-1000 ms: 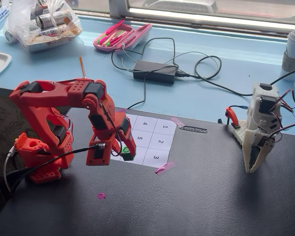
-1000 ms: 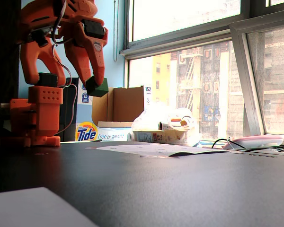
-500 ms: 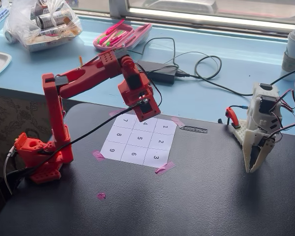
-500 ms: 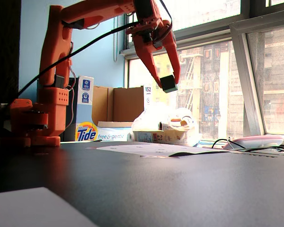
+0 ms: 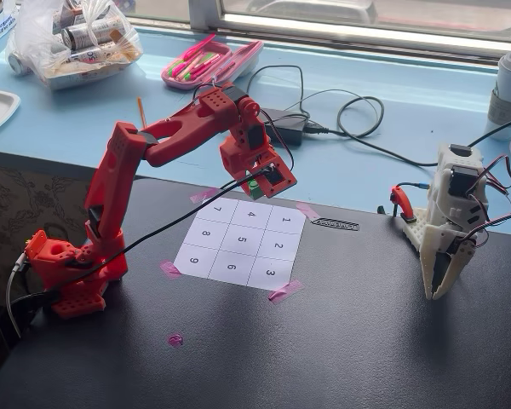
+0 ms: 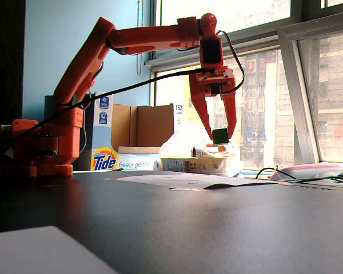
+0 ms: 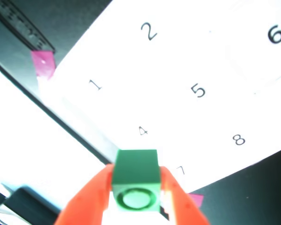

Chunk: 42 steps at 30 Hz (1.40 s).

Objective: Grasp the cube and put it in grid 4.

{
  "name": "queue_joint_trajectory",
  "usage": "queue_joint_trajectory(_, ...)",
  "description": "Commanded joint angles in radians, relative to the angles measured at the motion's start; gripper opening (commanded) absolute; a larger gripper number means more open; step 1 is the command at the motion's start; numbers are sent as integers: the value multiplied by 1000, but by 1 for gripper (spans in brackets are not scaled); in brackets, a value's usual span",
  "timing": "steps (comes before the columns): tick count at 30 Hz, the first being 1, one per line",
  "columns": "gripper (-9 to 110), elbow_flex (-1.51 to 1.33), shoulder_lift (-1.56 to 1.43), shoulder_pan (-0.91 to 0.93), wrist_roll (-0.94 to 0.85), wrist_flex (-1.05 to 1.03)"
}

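The claw pinches the cube by two opposite flat sides at its fingertips, hanging clear of the bench with grid 4 just below, and the cube looks light, rigid, perhaps slick-faced.

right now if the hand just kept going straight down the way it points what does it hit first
Probably the numbered sheet, near cell 4 at its far edge. The hand points down, shut on the cube, with clear air below. Exact cell is uncertain.
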<state>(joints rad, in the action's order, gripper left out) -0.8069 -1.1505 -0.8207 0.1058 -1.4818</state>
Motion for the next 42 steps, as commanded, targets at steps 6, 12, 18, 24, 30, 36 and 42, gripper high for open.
queue_joint_trajectory(6, 0, 6, 54, -44, 31, 35)
queue_joint_trajectory(12, 0, -34, 67, -31, 38, 71)
queue_joint_trajectory(18, 0, -55, 78, -11, 40, 97)
queue_joint_trajectory(24, 0, -80, 78, -6, 31, 115)
queue_joint_trajectory(30, 17, -106, 75, -5, 32, 124)
queue_joint_trajectory(36, 21, -106, 54, -8, 34, 121)
queue_joint_trajectory(42, 21, -106, 5, -15, 29, 104)
